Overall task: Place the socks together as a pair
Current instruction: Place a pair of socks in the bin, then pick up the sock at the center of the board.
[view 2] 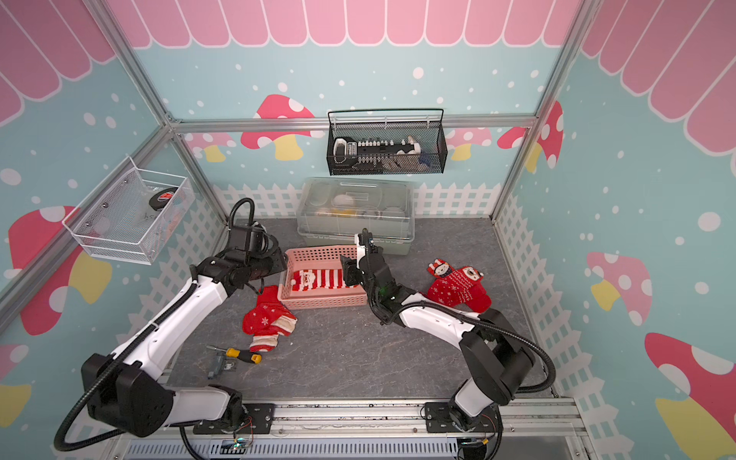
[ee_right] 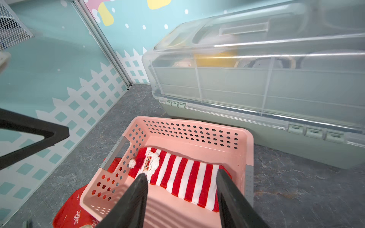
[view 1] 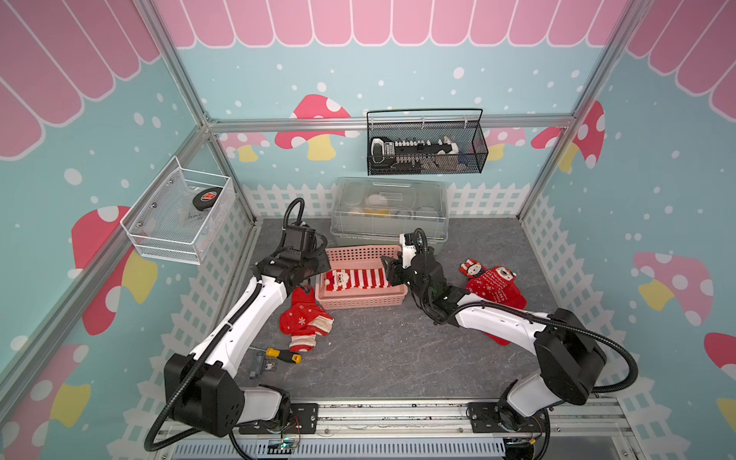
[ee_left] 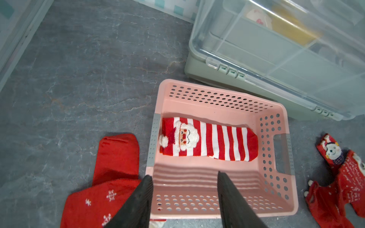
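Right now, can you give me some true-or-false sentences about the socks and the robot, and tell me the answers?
A striped Santa sock lies in the pink basket. True.
The left arm's fingers hold a sock. False: they are open and empty.
The snowflake socks are in the basket. False: they lie on the table beside it.
A yellow-handled screwdriver lies on the table. True.

Cannot make out the contents of the clear box, blurred behind its lid. Hidden in both top views: toe of the striped sock behind the right gripper, part of the right sock pile under that arm. Cropped in the left wrist view: snowflake sock.
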Motion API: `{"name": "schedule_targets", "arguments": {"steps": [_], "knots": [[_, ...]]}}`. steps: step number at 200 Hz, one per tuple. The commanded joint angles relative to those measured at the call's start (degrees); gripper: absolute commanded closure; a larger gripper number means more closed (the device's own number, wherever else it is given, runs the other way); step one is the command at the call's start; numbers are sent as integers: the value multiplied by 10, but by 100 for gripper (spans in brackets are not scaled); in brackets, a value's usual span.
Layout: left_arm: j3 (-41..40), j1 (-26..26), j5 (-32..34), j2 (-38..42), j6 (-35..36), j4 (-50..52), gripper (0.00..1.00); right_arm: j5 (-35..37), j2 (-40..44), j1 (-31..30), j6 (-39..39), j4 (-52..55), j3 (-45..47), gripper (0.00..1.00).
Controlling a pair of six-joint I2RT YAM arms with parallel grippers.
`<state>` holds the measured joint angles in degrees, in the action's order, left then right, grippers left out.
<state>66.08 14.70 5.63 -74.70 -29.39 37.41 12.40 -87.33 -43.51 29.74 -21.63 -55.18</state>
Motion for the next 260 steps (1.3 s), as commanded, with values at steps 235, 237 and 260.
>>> {"name": "schedule_targets", "arguments": {"steps": [235, 237, 260], "knots": [[-352, -185, 37, 155, -257, -13, 50, 6, 481, 1, -154, 29, 444, 46], [-353, -187, 34, 155, -256, -15, 50, 5, 482, 1, -154, 29, 444, 46], [-370, -192, 18, 152, -252, -45, 50, -3, 470, 1, -157, 24, 442, 46]]}}
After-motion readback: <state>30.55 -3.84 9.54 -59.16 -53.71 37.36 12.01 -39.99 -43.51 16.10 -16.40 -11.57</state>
